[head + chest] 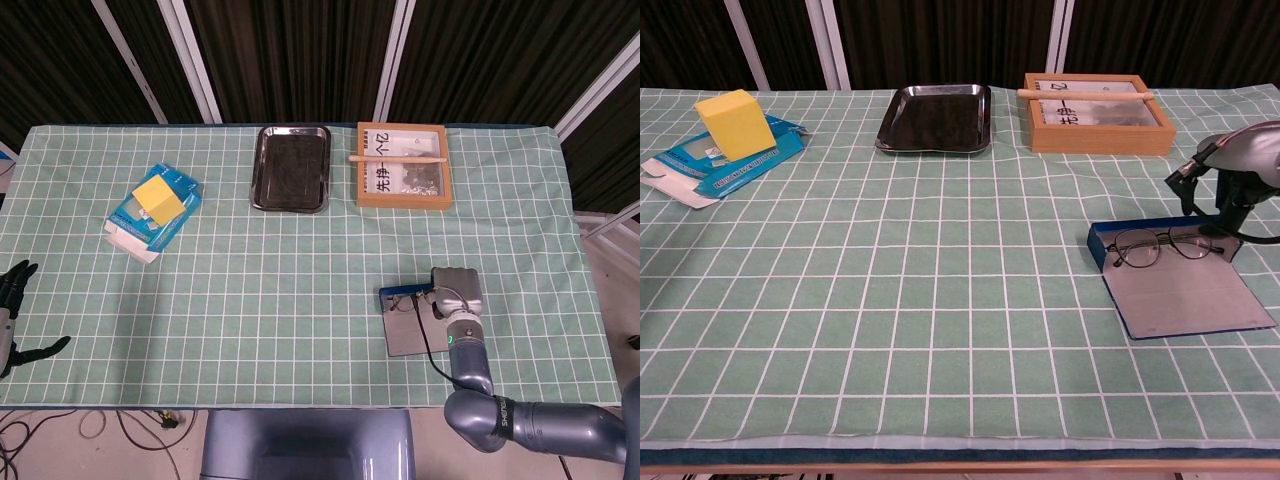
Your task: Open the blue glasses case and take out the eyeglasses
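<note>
Right hand (1240, 165) empty, fingers pointing down above eyeglasses (1165, 246) in open case (1180, 290).

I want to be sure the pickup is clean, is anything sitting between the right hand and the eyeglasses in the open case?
Nothing visible. The blue glasses case lies open with its lid flat, the eyeglasses exposed, and the right hand just above their right end, empty.

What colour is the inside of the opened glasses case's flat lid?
Light grey, edged in blue; the glasses case shows it best in the chest view.
</note>
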